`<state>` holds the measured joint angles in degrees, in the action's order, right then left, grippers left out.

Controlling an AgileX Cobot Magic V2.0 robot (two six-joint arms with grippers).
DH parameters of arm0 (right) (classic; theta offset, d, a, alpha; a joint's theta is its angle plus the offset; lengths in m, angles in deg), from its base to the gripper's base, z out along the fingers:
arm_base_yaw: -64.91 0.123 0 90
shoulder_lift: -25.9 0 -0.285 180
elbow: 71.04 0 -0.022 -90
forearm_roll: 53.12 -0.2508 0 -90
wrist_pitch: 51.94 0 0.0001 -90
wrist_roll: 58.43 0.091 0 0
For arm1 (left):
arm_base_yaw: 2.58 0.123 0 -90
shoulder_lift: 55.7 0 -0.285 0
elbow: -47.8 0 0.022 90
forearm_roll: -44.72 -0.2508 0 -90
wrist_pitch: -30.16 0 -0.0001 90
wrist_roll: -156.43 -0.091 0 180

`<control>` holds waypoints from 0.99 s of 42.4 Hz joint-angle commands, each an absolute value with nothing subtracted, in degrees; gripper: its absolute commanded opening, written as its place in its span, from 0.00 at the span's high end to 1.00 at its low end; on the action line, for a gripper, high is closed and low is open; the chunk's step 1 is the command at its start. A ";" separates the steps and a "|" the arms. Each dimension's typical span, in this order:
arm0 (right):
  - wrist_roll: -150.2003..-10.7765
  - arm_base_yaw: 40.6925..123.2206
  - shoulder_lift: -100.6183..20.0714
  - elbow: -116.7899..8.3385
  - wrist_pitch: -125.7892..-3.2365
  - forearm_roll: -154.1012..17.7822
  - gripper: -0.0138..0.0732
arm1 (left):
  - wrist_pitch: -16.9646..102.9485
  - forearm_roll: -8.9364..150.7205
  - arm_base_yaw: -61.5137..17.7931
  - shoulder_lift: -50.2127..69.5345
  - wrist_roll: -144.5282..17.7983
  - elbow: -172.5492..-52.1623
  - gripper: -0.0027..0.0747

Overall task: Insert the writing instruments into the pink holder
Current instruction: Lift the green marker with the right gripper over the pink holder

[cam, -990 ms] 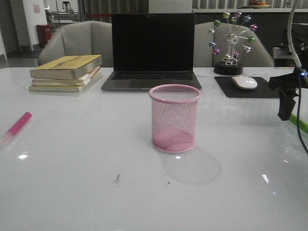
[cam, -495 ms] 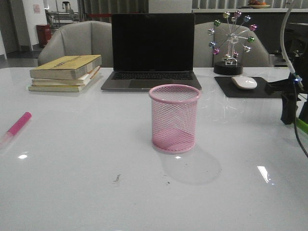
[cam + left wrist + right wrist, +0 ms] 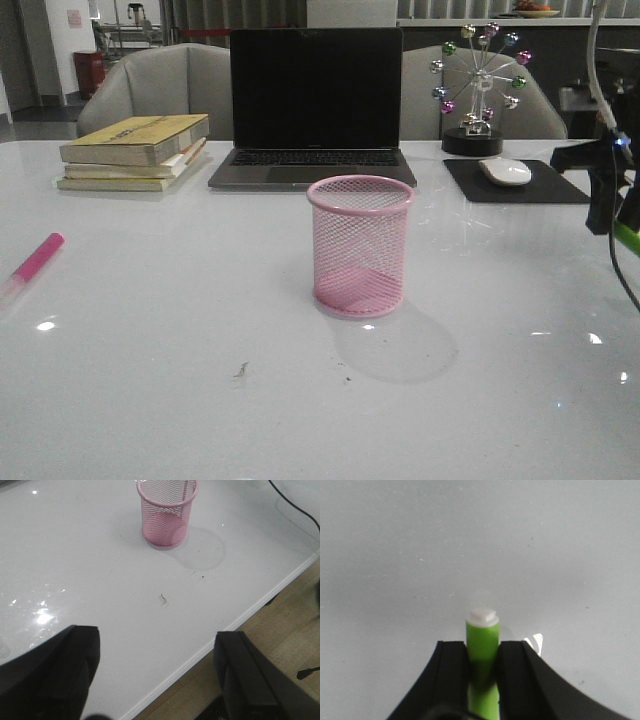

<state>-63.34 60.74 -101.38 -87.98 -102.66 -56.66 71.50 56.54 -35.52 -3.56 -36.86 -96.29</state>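
Since 1 s ago, right gripper (image 3: 612,205) shifted up slightly, fingers clamped on green marker (image 3: 482,650). Table (image 3: 150,380) w/ pink cup (image 3: 360,245) at center, upright. Left gripper (image 3: 157,680) spread wide, holding nothing. Pink marker (image 3: 35,260) flat on table at left edge.

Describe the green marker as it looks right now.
The green marker is a thick lime-green barrel with a pale, squarish end sticking out past the right gripper, whose black fingers press on both its sides. In the front view only a green sliver shows at the table's right edge, below the gripper.
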 commanded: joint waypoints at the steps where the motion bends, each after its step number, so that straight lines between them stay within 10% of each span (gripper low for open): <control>1: -64.07 62.44 -91.84 -86.64 -98.27 -58.96 0.73 | 67.56 57.57 -35.92 -3.52 -36.80 -97.84 0.28; 22: -64.69 84.46 -64.04 -57.13 -53.41 -65.78 0.73 | 67.56 57.57 -35.92 -3.52 -36.80 -97.84 0.28; 42: -64.69 96.89 -73.23 -48.02 -21.34 -65.72 0.72 | 67.56 57.57 -35.92 -3.52 -36.80 -97.84 0.28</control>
